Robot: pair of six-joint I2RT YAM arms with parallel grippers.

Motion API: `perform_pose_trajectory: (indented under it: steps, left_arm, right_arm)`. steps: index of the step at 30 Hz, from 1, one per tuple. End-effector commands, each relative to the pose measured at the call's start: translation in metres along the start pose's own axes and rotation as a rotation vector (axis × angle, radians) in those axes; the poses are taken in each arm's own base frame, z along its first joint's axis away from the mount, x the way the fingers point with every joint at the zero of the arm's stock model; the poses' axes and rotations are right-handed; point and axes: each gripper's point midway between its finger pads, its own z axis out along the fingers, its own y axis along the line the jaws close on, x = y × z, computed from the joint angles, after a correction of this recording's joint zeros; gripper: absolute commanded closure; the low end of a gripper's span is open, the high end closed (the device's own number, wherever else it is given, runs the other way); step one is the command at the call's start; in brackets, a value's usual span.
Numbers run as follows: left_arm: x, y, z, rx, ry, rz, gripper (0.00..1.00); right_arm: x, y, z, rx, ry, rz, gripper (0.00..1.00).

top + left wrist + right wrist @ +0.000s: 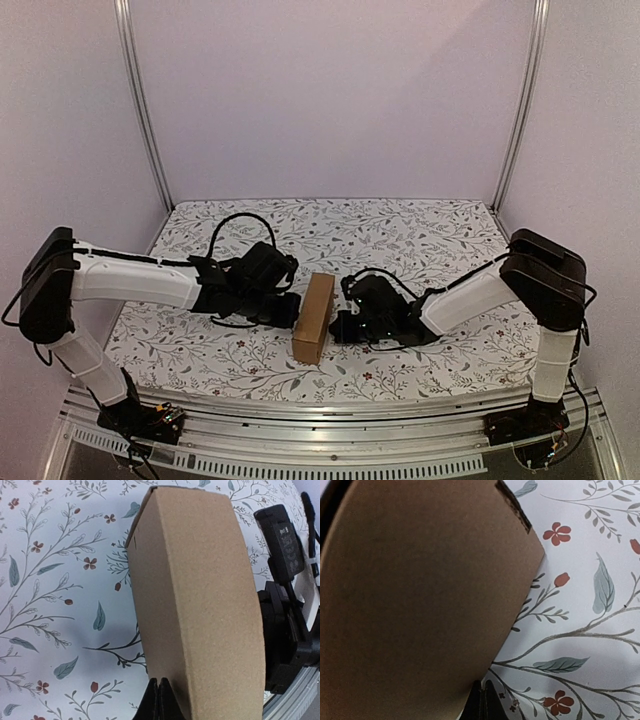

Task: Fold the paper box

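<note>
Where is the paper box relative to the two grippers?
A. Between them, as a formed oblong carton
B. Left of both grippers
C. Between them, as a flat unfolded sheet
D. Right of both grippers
A: the top view shows the paper box as an oblong carton, with the left gripper against one long side and the right gripper against the other.

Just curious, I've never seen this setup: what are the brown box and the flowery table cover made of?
The paper box looks like plain brown cardboard: matte, finely speckled, with a darker raw cut edge. The table cover seems a printed sheet, vinyl or cloth, unclear which: flat, leaf-and-flower pattern, little shine.
</note>
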Motion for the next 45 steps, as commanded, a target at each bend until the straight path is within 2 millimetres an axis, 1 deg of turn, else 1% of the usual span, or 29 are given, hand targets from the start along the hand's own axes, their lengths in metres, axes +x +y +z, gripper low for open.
perform_pose_trajectory:
  steps: [1,9,13,17,21,24,26,32,39,45]
  left_arm:
    - [-0.011,-0.008,0.004,0.038,0.000,0.001,1.00]
    - [-0.014,-0.021,0.003,0.080,0.009,-0.006,1.00]
    - [-0.013,-0.025,0.005,0.083,0.014,-0.004,1.00]
    - [-0.010,-0.021,0.006,0.060,0.019,-0.004,1.00]
    - [-0.009,-0.016,0.006,0.041,0.018,-0.005,1.00]
    - [-0.009,-0.017,0.006,0.042,0.019,-0.007,1.00]
    - [-0.009,-0.017,0.006,0.043,0.020,-0.006,1.00]
    - [-0.013,-0.021,0.005,0.048,0.013,-0.002,1.00]
    - [-0.018,-0.029,0.007,0.066,0.014,0.003,1.00]
    - [-0.020,-0.038,0.013,0.076,0.021,0.016,1.00]
  right_arm:
    - [0.009,0.000,0.014,-0.035,0.036,0.052,1.00]
    - [0.011,0.006,0.030,-0.058,0.053,0.072,1.00]
    - [0.014,0.002,0.034,-0.048,0.058,0.069,1.00]
    - [0.016,-0.008,0.033,-0.016,0.054,0.053,1.00]
    - [0.023,-0.029,0.029,0.036,0.058,0.043,1.00]
    - [0.030,-0.043,0.024,0.072,0.064,0.033,1.00]
    - [0.028,-0.055,0.020,0.122,0.040,0.017,1.00]
    - [0.027,-0.075,0.003,0.216,0.026,-0.048,0.99]
    - [0.021,-0.089,-0.017,0.309,0.008,-0.132,0.99]
    - [0.013,-0.097,-0.042,0.369,-0.014,-0.188,0.97]
